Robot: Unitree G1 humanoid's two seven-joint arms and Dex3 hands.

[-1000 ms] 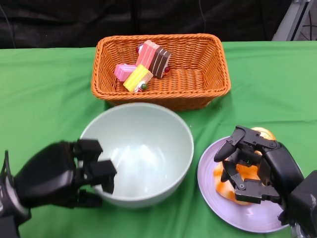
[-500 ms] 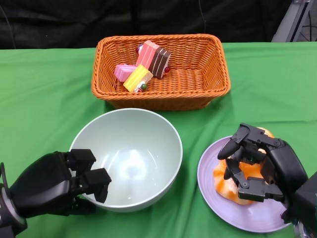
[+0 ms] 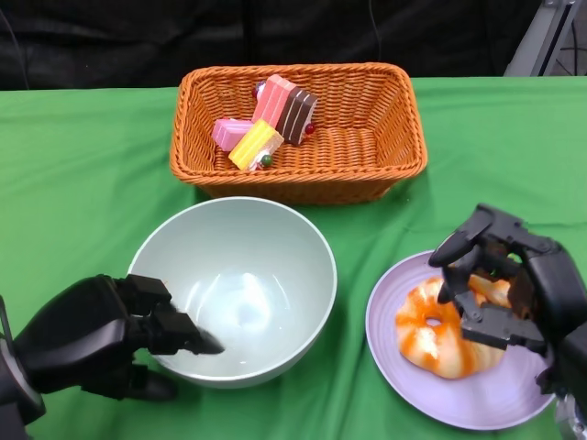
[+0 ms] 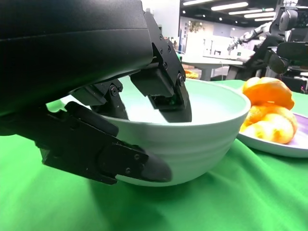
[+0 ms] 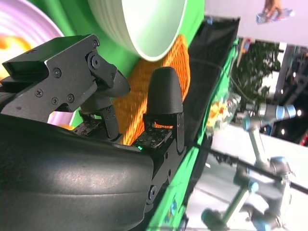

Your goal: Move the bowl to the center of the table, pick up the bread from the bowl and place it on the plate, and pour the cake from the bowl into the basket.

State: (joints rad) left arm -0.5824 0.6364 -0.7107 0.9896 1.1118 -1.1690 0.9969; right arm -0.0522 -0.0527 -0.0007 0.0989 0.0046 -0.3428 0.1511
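Observation:
The pale green bowl [image 3: 234, 289] stands empty on the green cloth, left of centre. My left hand [image 3: 101, 335] is at its near-left rim, fingers reaching inside and thumb against the outer wall [image 4: 202, 139], so the rim sits between them. An orange glazed bread [image 3: 440, 335] lies on the lilac plate [image 3: 404, 385] at the right. My right hand [image 3: 509, 284] hovers over the bread's far-right side with its fingers curved and apart, holding nothing. Pink, yellow and brown cake pieces [image 3: 266, 124] lie in the orange wicker basket [image 3: 385, 156] behind the bowl.
The basket stands close behind the bowl's far rim. The plate sits a short gap right of the bowl. A black backdrop closes off the far table edge. In the left wrist view the bread [image 4: 269, 110] and plate [image 4: 284, 147] show beyond the bowl.
My right hand has lifted up and to the right, leaving the bread on the plate. The bowl slid nearer and left earlier; my left fingers have straightened.

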